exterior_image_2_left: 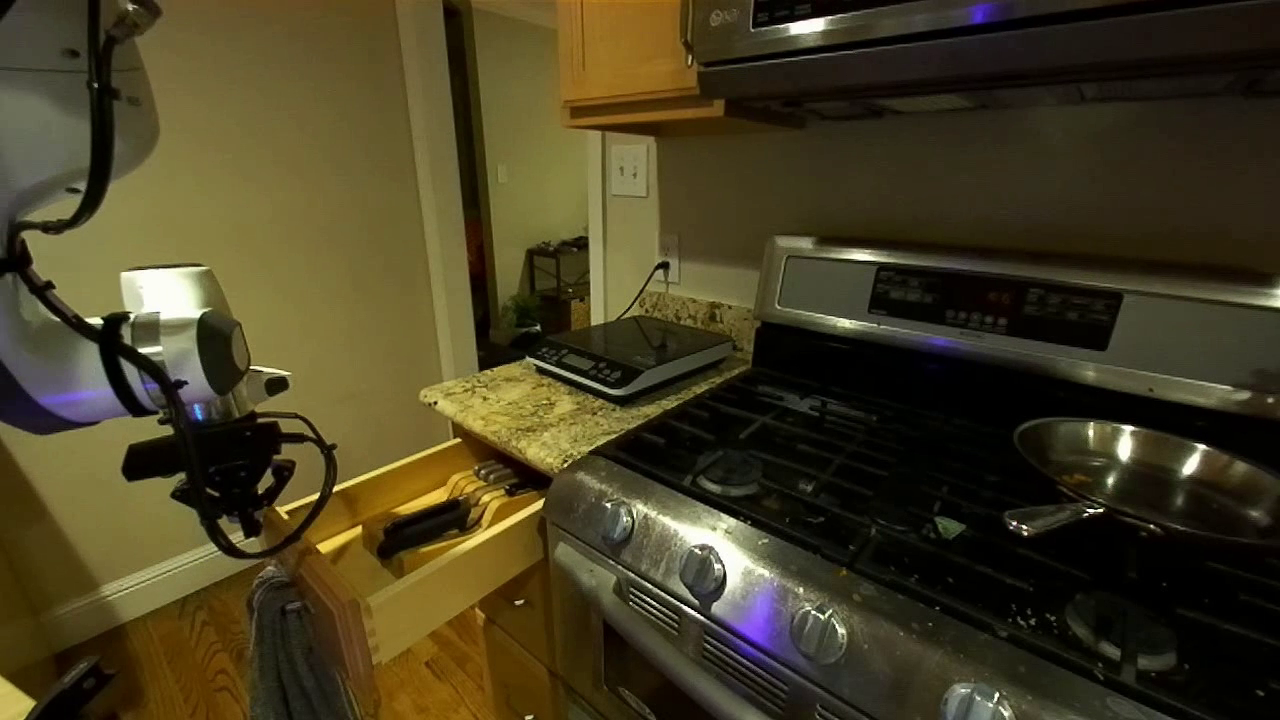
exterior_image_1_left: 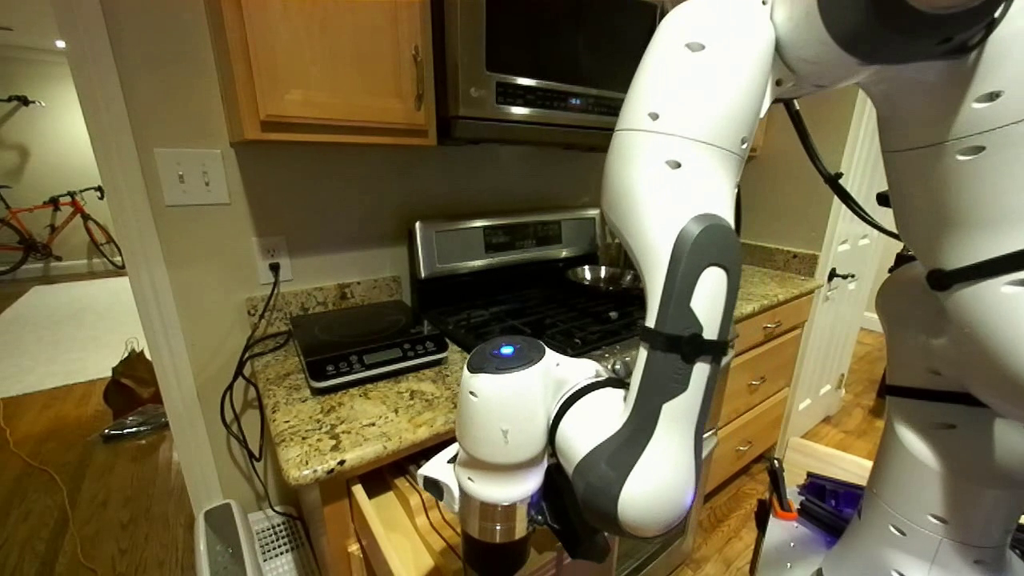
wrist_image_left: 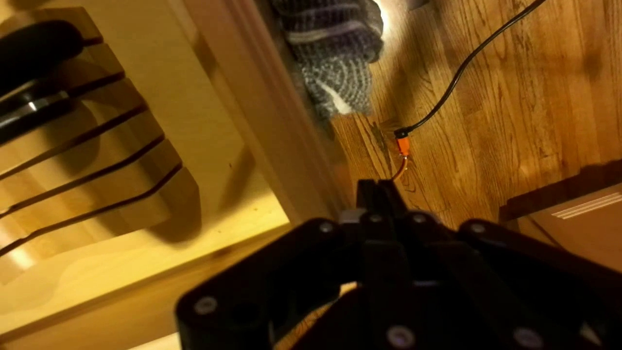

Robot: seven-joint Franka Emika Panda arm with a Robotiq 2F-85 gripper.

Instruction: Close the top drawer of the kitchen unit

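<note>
The wooden top drawer [exterior_image_2_left: 440,590] stands pulled out below the granite counter. It shows in both exterior views, partly behind the arm here [exterior_image_1_left: 372,520]. In the wrist view, the drawer's front panel [wrist_image_left: 272,112] runs diagonally across the picture. My gripper [wrist_image_left: 378,187] has its fingertips together with nothing visible between them. It points down just on the outer side of the front panel, near one end of it. In an exterior view the gripper [exterior_image_2_left: 250,525] is at the drawer's outer end. I cannot tell whether the fingers touch the panel.
A wooden knife block [wrist_image_left: 97,146] with knives lies in the drawer. A grey towel [exterior_image_2_left: 290,650] hangs at the drawer front. The stove [exterior_image_2_left: 640,540] stands beside the drawer. An induction cooktop [exterior_image_2_left: 630,355] sits on the counter [exterior_image_2_left: 510,410]. A cable [wrist_image_left: 457,78] lies on the floor.
</note>
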